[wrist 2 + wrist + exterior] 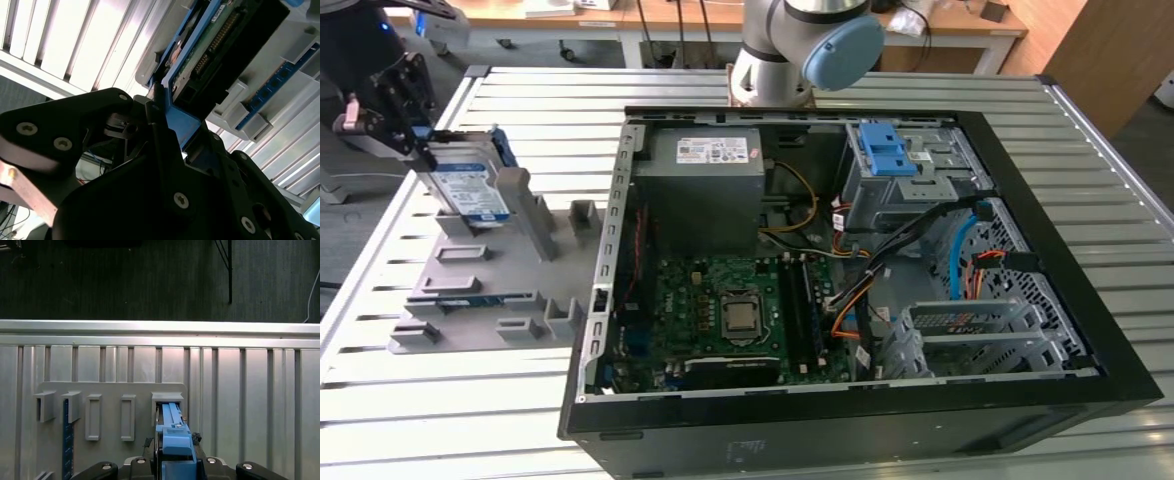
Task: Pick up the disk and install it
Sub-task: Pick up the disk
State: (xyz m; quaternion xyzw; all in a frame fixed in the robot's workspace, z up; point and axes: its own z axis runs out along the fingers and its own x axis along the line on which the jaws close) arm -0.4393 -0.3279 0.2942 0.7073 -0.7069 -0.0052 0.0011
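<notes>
Exterior view: tool [416, 148] grips the disk [470, 190] above slatted metal table [1081, 160], benches [974, 25] beyond.

Disk [467, 188] upright in gripper [422, 152] at rack [494, 295], ext. view's left — PC case [854, 400] to its right, both on table [440, 420]

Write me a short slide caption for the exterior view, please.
The gripper clasps the upright disk at the grey rack, beside the open computer case.
</notes>
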